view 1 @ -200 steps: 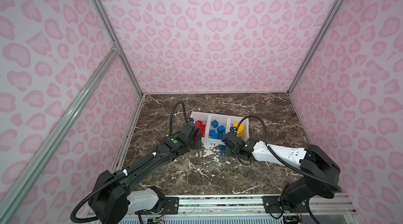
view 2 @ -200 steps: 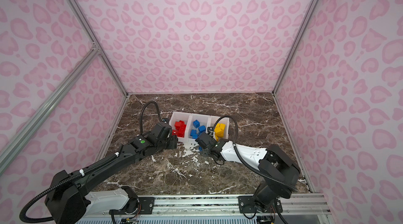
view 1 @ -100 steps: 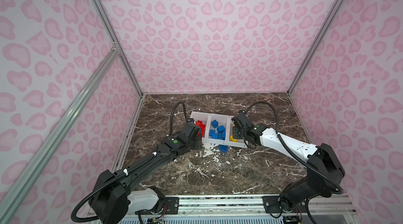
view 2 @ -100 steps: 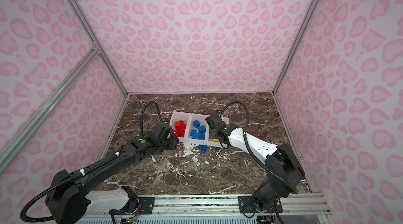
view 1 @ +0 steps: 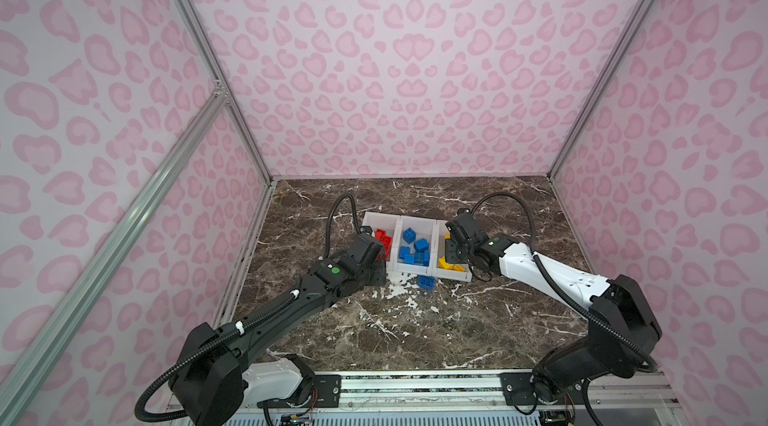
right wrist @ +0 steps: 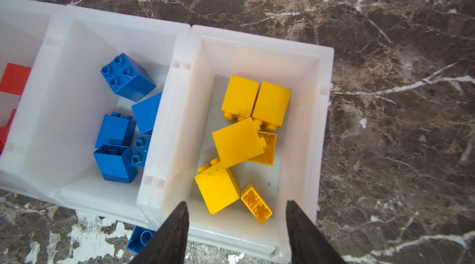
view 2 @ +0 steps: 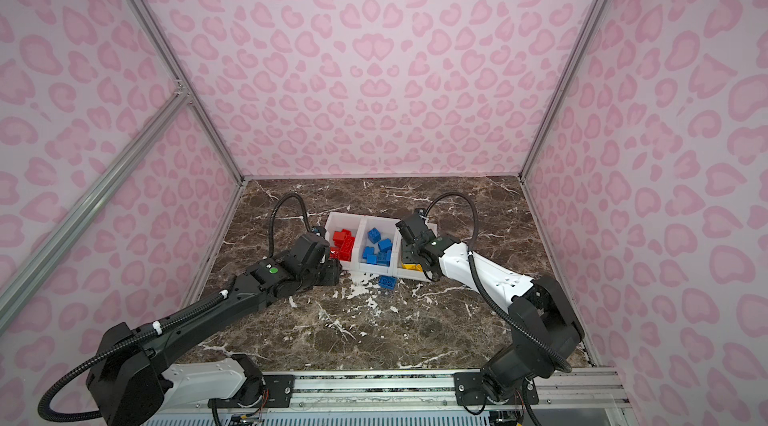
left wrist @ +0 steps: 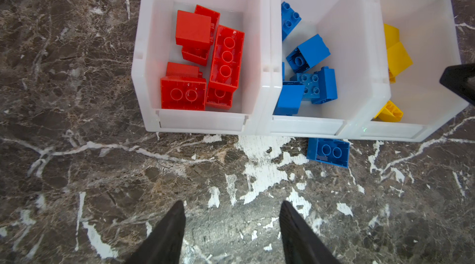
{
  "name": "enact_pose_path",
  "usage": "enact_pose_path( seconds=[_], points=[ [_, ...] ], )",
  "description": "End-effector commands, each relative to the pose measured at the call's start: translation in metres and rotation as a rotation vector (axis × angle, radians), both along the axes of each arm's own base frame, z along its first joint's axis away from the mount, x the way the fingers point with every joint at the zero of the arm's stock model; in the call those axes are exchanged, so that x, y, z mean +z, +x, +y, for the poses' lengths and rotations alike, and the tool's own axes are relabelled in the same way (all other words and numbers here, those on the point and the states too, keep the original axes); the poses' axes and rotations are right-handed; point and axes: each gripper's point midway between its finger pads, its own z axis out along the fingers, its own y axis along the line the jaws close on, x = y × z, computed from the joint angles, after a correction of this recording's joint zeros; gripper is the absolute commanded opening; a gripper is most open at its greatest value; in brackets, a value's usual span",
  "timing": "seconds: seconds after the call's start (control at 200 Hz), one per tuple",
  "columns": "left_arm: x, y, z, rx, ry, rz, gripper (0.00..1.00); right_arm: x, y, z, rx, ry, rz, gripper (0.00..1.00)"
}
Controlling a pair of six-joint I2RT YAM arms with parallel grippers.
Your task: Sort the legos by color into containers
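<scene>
One change — right pincer (right wrist: 236, 203) opened, over containers (right wrist: 257, 38)

Table (view 1: 415, 320): dark brown marble-pattern surface with white veins and irregular white patches near its centre. Walls (view 1: 395, 71): pale panels printed with pink spots, enclosing the table on three sides. Aluminium profiles (view 1: 196, 29): fitted at the wall corners. Metal rail (view 1: 415, 386): runs along the front edge.

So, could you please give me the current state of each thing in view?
left gripper: open, empty
right gripper: open, empty
containers: upright, open-topped, one colour each
red legos: binned
yellow legos: binned
blue legos: binned, except one
loose blue lego: on table, unsorted
</scene>
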Motion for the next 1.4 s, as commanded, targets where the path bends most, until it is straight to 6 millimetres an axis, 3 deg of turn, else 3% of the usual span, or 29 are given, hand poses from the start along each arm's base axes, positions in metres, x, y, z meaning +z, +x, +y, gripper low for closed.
enact_pose_path(
  seconds=[0.0, 0.525, 1.395],
  points=[
    [0.000, 0.000, -0.001, -0.002, -0.006, -0.003, 0.61, 0.000, -0.003, -0.004, -0.013, -0.007, 0.000, 0.61],
    [-0.003, -0.003, -0.019, -0.045, -0.008, 0.001, 0.61, 0.003, -0.009, -0.010, -0.023, 0.001, -0.008, 0.59],
    [-0.045, -0.013, -0.121, -0.302, 0.067, 0.074, 0.61, 0.005, -0.029, -0.041, -0.076, 0.021, -0.017, 0.59]
  ],
)
